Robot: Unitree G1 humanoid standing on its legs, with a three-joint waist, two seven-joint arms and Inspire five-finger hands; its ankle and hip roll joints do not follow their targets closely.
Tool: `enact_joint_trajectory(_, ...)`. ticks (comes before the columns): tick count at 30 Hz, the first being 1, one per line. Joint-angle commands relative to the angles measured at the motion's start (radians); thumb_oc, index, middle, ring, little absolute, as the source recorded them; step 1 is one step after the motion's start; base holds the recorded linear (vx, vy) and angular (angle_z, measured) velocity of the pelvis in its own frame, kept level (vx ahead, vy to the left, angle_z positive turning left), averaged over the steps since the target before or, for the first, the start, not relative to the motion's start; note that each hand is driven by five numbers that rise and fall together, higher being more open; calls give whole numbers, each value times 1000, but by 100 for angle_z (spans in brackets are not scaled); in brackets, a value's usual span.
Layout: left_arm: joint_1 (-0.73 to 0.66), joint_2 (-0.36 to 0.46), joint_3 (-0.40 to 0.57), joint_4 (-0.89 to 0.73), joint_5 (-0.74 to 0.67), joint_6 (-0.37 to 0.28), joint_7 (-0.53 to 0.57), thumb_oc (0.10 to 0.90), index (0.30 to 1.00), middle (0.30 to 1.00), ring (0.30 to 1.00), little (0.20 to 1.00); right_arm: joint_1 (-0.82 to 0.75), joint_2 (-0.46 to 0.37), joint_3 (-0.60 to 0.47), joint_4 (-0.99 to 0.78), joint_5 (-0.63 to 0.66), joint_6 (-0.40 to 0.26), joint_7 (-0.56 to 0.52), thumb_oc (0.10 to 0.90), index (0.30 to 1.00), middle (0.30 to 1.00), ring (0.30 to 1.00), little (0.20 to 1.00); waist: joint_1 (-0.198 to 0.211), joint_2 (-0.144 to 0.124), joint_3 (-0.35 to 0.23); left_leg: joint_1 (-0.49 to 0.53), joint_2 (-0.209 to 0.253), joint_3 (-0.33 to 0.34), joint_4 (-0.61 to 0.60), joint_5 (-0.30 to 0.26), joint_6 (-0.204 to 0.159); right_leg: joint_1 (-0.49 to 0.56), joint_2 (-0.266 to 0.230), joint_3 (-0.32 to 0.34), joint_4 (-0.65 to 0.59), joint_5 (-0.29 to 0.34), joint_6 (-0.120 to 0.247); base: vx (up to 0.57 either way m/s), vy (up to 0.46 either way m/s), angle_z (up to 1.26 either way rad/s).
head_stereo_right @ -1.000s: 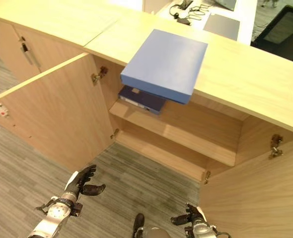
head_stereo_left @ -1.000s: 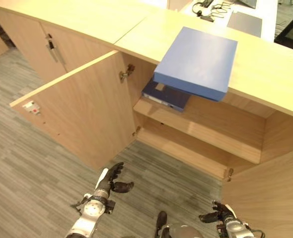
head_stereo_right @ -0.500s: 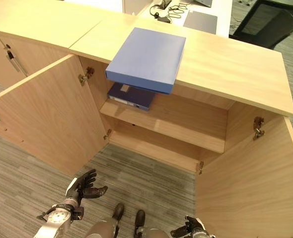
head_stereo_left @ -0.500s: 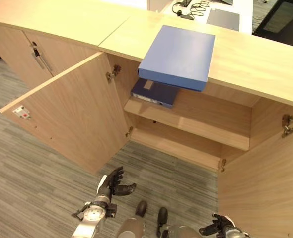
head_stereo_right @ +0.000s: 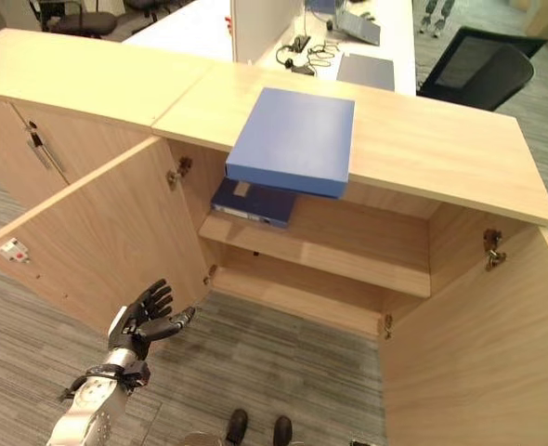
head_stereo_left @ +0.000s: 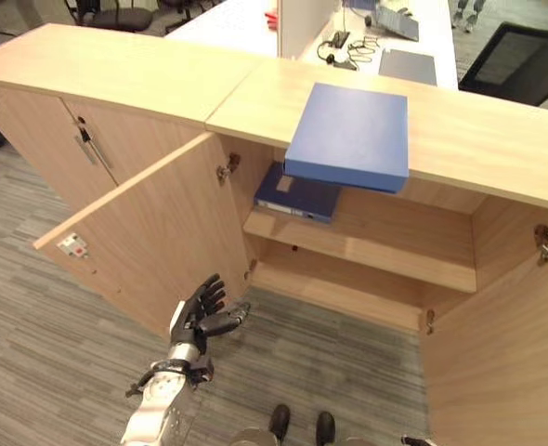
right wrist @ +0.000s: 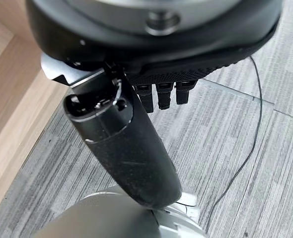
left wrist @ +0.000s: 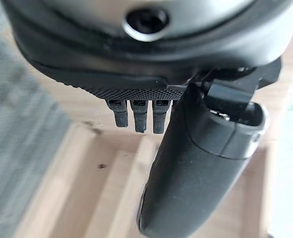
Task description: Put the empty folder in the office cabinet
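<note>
Since a second ago the left hand (head_stereo_left: 198, 318) has moved at about the same height to hang in front of the open left cabinet door (head_stereo_left: 153, 237), its fingers (head_stereo_right: 153, 299) spread apart and holding nothing — the camera has shifted too. The blue folder (head_stereo_left: 350, 135) lies flat on the cabinet's worktop (head_stereo_left: 478, 139), well apart from those fingers, up and to their right, its front edge jutting out past the worktop's lip over the open compartment. Just below it a darker blue binder (head_stereo_left: 297, 197) lies on the left end of the upper shelf (head_stereo_left: 395, 255); the rest of that shelf and the lower shelf (head_stereo_left: 348, 290) are bare. The right door (head_stereo_right: 483, 358) stands open as well. The right hand (right wrist: 131, 148) shows in its wrist view over grey carpet (right wrist: 246, 119) — fingers loose, holding nothing.
</note>
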Motion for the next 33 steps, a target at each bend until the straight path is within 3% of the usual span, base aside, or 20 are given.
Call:
enact_joint_trajectory(1, -131, 53, 88, -122, 153, -114, 85, 800, 900, 900, 900, 900, -48, 0, 49, -4, -21, -12, 14, 800, 900, 900, 900, 900, -6, -23, -58, 4, -10, -48, -18, -57, -9, 56, 29, -4, 23, -80, 24, 48, 43, -13)
enact_joint_trajectory(7, -249, 97, 149, -220, 409, -125, 245, 800, 900, 900, 900, 900, -46, 25, 73, -7, -27, -19, 4, 800, 900, 900, 900, 900, -13, -31, -77, 20, -12, -39, -18, -69, -7, 72, 24, 1, 10, -73, 28, 26, 23, -2)
enact_joint_trajectory(9, -314, 118, 173, -265, 582, -103, 363, 800, 900, 900, 900, 900, -40, 38, 96, -8, -40, -29, -14, 800, 900, 900, 900, 900, -20, -37, -87, 30, -13, -32, -18, -78, -5, 77, 22, 6, 6, -69, 32, 34, 20, 0)
enact_joint_trajectory(12, -338, 127, 184, -293, 641, -98, 408, 800, 900, 900, 900, 900, -40, 43, 101, -3, -44, -34, -24, 800, 900, 900, 900, 900, -23, -37, -92, 35, -13, -28, -18, -84, -4, 80, 20, 12, 5, -67, 34, 25, 12, -5)
enact_joint_trajectory(15, -394, 173, 193, -347, 784, -89, 463, 800, 900, 900, 900, 900, -38, 47, 114, 13, -50, -43, -33, 800, 900, 900, 900, 900, -29, -34, -105, 46, -14, -23, -18, -93, -2, 85, 21, 23, 3, -66, 35, 37, 17, -12)
enact_joint_trajectory(19, -446, 228, 162, -368, 889, -84, 447, 800, 900, 900, 900, 900, -40, 47, 128, 31, -63, -48, -32, 800, 900, 900, 900, 900, -32, -32, -113, 52, -15, -16, -18, -99, -1, 90, 20, 26, 0, -63, 38, 24, 12, -11)
enact_joint_trajectory(26, -653, 334, -60, -322, 1059, -89, 358, 800, 900, 900, 900, 900, -58, 38, 158, 57, -77, -56, -8, 800, 900, 900, 900, 900, -65, -17, -131, 65, -14, 2, -18, -114, 3, 91, 17, 39, -2, -58, 45, 8, 9, -6)
enact_joint_trajectory(33, -759, 353, -217, -209, 1075, -90, 286, 800, 900, 900, 900, 900, -68, 19, 156, 55, -75, -53, 3, 800, 900, 900, 900, 900, -87, -8, -138, 69, -11, 28, -18, -121, 9, 82, 17, 58, 6, -53, 52, -1, 23, -15)
